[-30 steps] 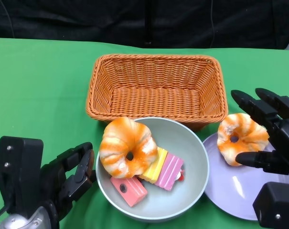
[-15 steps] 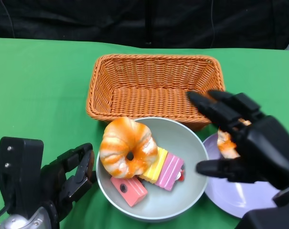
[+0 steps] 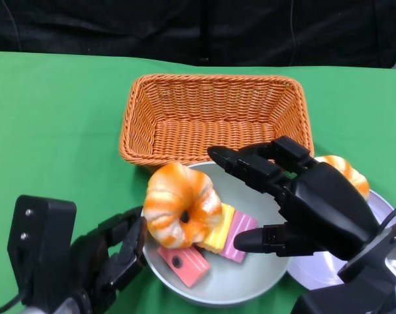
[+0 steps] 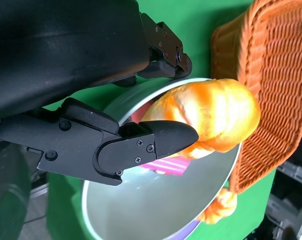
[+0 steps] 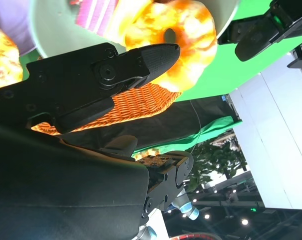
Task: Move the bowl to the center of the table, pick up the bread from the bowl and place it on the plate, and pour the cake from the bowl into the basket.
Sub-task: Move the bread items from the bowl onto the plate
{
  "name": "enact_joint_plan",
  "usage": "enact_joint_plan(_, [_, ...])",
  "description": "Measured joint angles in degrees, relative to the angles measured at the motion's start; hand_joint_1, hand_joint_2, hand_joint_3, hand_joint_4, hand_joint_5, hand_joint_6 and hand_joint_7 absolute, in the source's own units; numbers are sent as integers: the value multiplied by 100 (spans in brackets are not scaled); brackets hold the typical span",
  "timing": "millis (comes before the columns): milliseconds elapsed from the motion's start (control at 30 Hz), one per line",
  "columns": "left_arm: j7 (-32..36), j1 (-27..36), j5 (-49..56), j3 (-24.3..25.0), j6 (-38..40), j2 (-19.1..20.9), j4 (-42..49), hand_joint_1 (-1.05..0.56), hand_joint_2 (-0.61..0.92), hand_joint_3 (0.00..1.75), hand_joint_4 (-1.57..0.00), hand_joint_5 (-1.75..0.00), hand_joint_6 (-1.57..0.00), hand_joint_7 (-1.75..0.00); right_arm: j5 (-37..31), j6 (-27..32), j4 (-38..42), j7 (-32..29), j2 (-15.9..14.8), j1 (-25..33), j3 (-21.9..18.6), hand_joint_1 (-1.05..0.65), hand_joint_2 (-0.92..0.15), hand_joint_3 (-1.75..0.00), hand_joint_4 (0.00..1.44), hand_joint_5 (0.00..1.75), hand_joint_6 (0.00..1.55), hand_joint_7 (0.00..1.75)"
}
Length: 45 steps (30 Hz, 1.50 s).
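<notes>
The left hand (image 3: 109,261) sits at the near-left rim of the bowl (image 3: 250,288); its fingers (image 4: 155,142) hook over the rim. Whether they actually clamp it I cannot tell. Since a second ago the bowl has shifted a little right and its rim looks tilted, so the left hand seems to have begun moving or steadying it.

The bigger change is the right hand (image 3: 302,203). A second ago it hung over the plate (image 3: 381,203), right of the bowl, just beside a bread there. Now it has swung in over the bowl, fingers (image 3: 243,167) spread apart and holding nothing, the tips close to the bread (image 3: 181,206) in the bowl's left half. I judge this to be the reach for the second bread; the grasp is not yet made.

Count, working outward from the bowl: one bread in the bowl, leaning on the cake pieces; three cake pieces, red (image 3: 181,265), yellow (image 3: 217,229) and pink (image 3: 234,239); one bread on the plate (image 3: 348,173), partly hidden behind the right hand; one plate; and one basket (image 3: 214,118) just beyond the bowl on the green bench (image 3: 54,118), with nothing visible in it. So the pouring of cake is not yet done.
</notes>
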Motion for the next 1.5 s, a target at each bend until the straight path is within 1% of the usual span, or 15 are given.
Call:
enact_joint_plan(133, [0,122,-64,-114,201,2,-274,-63,92,66,0,-76,-32,-1,-54,0,59,0,9,-64,35,-65,-92,-18,0,69,25,10])
enact_joint_plan(267, [2,181,-125,-129,319,-14,-416,-64,92,67,0,-73,-32,0,-91,1,66,4,10,-84,102,-65,-92,-19,0,69,24,10])
enact_joint_plan(400, [12,185,-47,-166,320,-11,-438,-63,92,67,-2,-75,-33,-1,-108,56,102,79,12,-129,157,-65,-92,-19,0,67,25,10])
enact_joint_plan(500, [14,153,51,-181,289,15,-381,-63,92,67,-1,-74,-33,-1,-163,93,145,100,31,-149,209,-64,-92,-15,0,70,26,11])
enact_joint_plan(600, [63,29,183,-130,135,28,-225,-64,92,67,0,-72,-33,-1,-170,93,232,100,79,-159,280,-64,-92,-14,0,72,26,11])
enact_joint_plan(733, [142,-119,286,5,8,53,-65,-66,92,65,0,-74,-32,0,-184,98,295,100,97,-163,341,-63,-92,-14,0,73,25,10])
enact_joint_plan(900, [143,-164,517,-14,-272,193,123,-66,92,66,0,-72,-29,0,-184,126,366,100,128,-189,360,-63,-92,-14,0,71,24,10])
enact_joint_plan(1000, [143,-180,584,-14,-416,213,210,-67,92,66,0,-71,-28,0,-190,143,417,97,144,-208,376,-63,-92,-14,0,72,25,10])
enact_joint_plan(1267, [143,-202,701,-19,-578,205,363,-65,92,67,0,-73,-29,-1,-336,210,879,44,437,-520,608,-65,-92,-16,0,71,25,11])
enact_joint_plan(1500, [148,-199,836,-31,-712,158,451,-65,92,68,0,-71,-30,-1,-547,300,1437,-239,664,-833,787,-62,-92,-14,0,74,24,11])
